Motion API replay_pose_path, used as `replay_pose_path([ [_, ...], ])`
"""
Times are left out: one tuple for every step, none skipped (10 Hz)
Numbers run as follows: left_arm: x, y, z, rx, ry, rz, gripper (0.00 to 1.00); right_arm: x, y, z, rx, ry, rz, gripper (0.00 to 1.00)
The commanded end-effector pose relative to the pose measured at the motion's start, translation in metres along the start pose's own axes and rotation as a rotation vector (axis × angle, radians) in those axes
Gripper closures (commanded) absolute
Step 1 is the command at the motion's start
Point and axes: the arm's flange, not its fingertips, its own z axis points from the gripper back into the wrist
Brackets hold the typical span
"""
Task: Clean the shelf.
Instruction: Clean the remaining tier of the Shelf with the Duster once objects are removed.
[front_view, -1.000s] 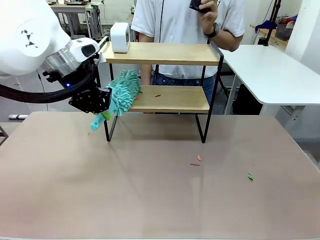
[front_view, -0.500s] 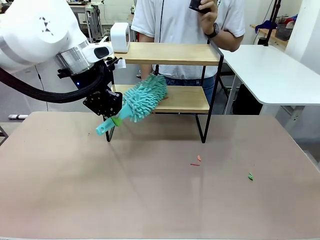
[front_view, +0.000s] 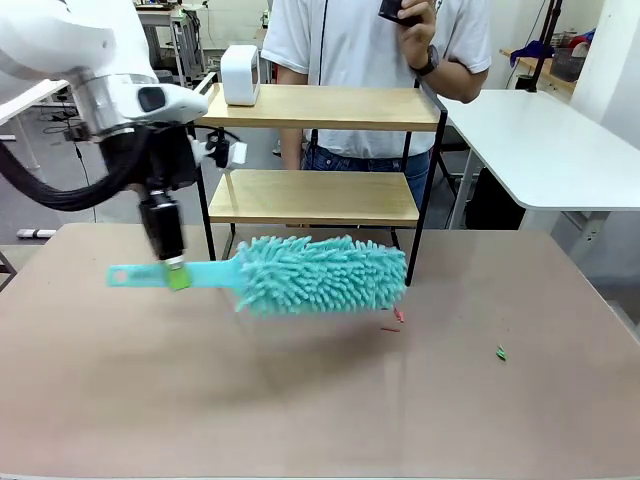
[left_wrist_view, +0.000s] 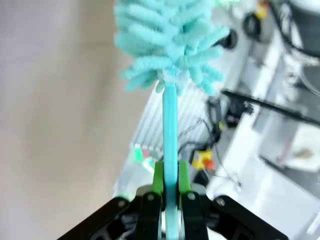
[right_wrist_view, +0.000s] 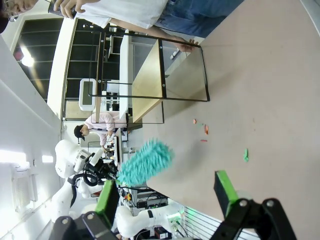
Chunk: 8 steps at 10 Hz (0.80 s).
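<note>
Your left gripper (front_view: 175, 275) is clenched on the teal duster (front_view: 320, 275) by its handle, holding it level above the tan tabletop (front_view: 300, 420). The shelf (front_view: 330, 107) stands just behind the duster, at the tabletop's far edge. Small scraps (front_view: 398, 317) lie near its right front leg. The near tabletop is open. Your right gripper (right_wrist_view: 167, 192) is released, its jaws wide.

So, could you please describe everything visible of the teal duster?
The duster is teal: a long fluffy head of soft, chenille-like strands on a thin, flat, plastic-looking handle. It lies about level, head toward the robot's right, before the shelf, apparently raised off the tabletop. The left gripper is shut on the handle.
</note>
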Motion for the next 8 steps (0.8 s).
replay_pose_path([
  [-0.014, 0.006, 0.026, -0.061, 0.006, -0.122, 0.88, 0.001, 0.000, -0.001, 0.022, -0.015, 0.027, 0.00],
  [-0.024, 0.000, 0.030, -0.074, -0.046, -0.151, 0.88, 0.001, 0.000, -0.001, 0.022, -0.015, 0.027, 0.00],
  [-0.044, -0.012, 0.034, -0.102, -0.102, -0.208, 0.88, 0.001, 0.000, -0.001, 0.022, -0.015, 0.027, 0.00],
  [-0.071, -0.029, 0.037, -0.076, -0.171, -0.260, 0.88, 0.001, 0.000, -0.001, 0.022, -0.015, 0.027, 0.00],
  [-0.109, -0.047, 0.043, -0.025, -0.275, -0.304, 0.88, 0.001, 0.000, -0.001, 0.022, -0.015, 0.027, 0.00],
  [-0.155, -0.062, 0.048, 0.033, -0.415, -0.315, 0.88, 0.001, 0.000, -0.001, 0.022, -0.015, 0.027, 0.00],
  [-0.208, -0.073, 0.047, 0.112, -0.597, -0.256, 0.88, 0.001, 0.000, -0.001, 0.022, -0.015, 0.027, 0.00],
  [-0.246, -0.077, 0.043, 0.123, -0.738, -0.207, 0.88, 0.001, 0.000, -0.001, 0.022, -0.015, 0.027, 0.00],
])
